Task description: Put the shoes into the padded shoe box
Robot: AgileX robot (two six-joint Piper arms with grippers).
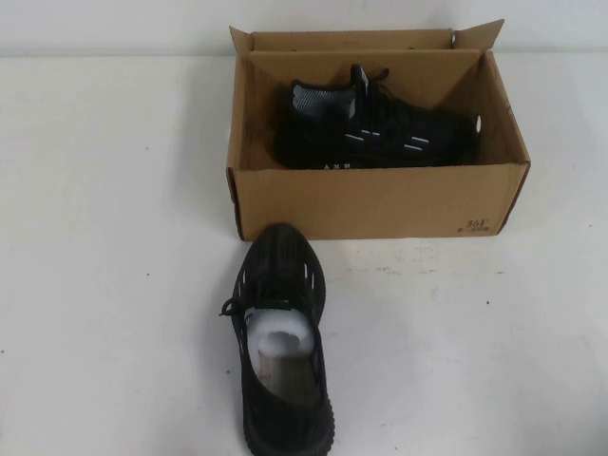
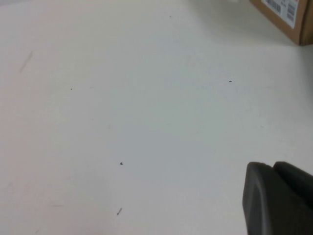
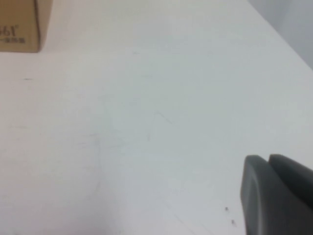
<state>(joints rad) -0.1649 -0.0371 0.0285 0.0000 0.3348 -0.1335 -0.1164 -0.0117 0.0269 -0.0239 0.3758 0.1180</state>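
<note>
The brown cardboard shoe box [image 1: 380,201] stands open at the back middle of the white table, with its "361" print at the front right corner. One black sneaker [image 1: 380,128] stands upright inside the box. The other black sneaker [image 1: 280,332] stands upright on the table in front of the box, toe toward it, with white stuffing inside. Neither arm shows in the high view. My left gripper [image 2: 273,165] is shut and empty over bare table. My right gripper [image 3: 268,157] is shut and empty over bare table.
A corner of the box with a barcode label [image 2: 288,17] shows in the left wrist view. The box's printed corner [image 3: 19,24] shows in the right wrist view. The table's right edge [image 3: 288,29] runs close to the right gripper.
</note>
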